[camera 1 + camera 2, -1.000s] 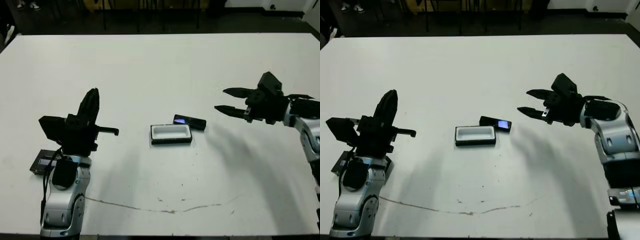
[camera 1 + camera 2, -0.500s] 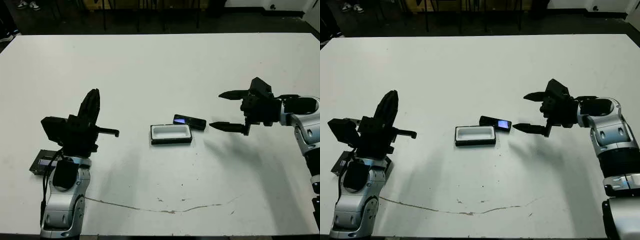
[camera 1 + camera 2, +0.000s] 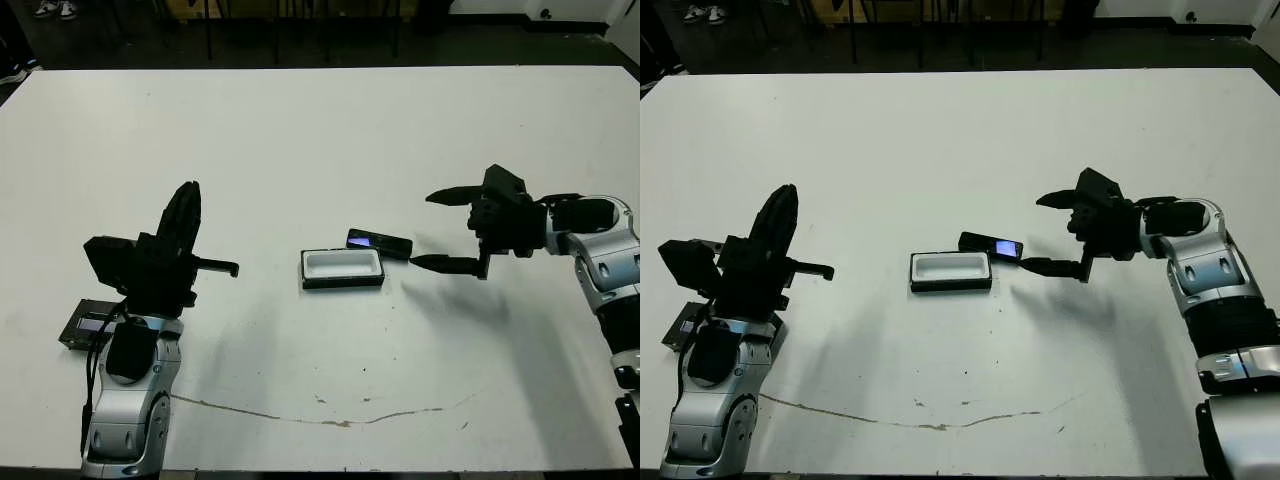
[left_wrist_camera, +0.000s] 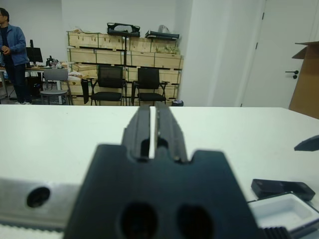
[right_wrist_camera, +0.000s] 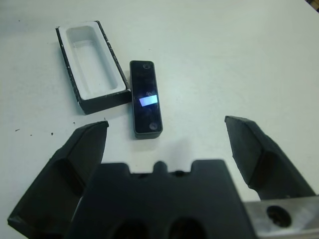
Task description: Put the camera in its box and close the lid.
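Table (image 3: 320, 130): white, bare apart from the kit near centre and the lid at the left edge.

Left arm parked at left, upright, left gripper (image 3: 185, 215) with fingers pressed together, holding nothing. Idle for this step, by the look of it.

Right arm reaching in from the right, right gripper (image 3: 1055, 233) spread wide, empty, one finger low just off the camera's right end, other finger raised. Not touching yet.

Box (image 3: 342, 268) at mid table, open, white lining showing, nothing inside.

Lid (image 3: 88, 323) flat on the table beside the left arm's base, well apart from box.

Camera (image 3: 379, 242) lying flat just behind the box's right corner, glossy face up and reflecting light; touching or a hair apart, cannot tell.

Step in hand: approach for the camera pick. Placing and lid closing not yet done.

Next move: line fingers across the camera's narrow sides, drop lower, close. Wrist view puts camera (image 5: 146, 98) left of centre between the fingers, so alignment looks slightly off. Risk: near finger nudging the box on closing, given the tight gap.
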You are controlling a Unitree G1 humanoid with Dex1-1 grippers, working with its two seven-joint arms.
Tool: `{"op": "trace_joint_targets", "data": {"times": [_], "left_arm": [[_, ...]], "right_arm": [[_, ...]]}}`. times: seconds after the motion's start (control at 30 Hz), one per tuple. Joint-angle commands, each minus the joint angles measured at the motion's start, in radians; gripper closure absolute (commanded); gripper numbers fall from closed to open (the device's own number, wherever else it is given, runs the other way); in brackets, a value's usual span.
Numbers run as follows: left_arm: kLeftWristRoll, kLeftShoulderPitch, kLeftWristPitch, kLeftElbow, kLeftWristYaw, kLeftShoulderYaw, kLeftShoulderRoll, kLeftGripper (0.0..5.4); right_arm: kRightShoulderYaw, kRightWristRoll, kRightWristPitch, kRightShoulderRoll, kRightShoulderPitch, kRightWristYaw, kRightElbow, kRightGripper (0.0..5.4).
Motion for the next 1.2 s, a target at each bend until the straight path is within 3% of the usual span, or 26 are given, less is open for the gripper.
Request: {"op": "trace_joint_targets", "data": {"times": [0.03, 0.63, 1.1, 1.2], "left_arm": [[0.001, 0.013, 0.008, 0.012, -0.002, 0.001, 0.005, 5.40], [-0.013, 0.017, 0.016, 0.007, -0.002, -0.001, 0.003, 5.40], [-0.006, 0.019, 0.019, 0.005, 0.004, -0.004, 0.005, 5.40], [0.001, 0.020, 0.025, 0.002, 0.010, -0.006, 0.005, 5.40]], "right_arm": [[0.018, -0.020, 0.001, 0.006, 0.016, 0.002, 0.003, 0.01], [0.058, -0.065, -0.064, 0.053, 0.006, -0.011, 0.087, 0.01], [0.025, -0.053, -0.020, 0.102, 0.049, -0.095, 0.102, 0.01], [0.021, -0.055, 0.011, 0.107, 0.064, -0.126, 0.077, 0.33]]}}
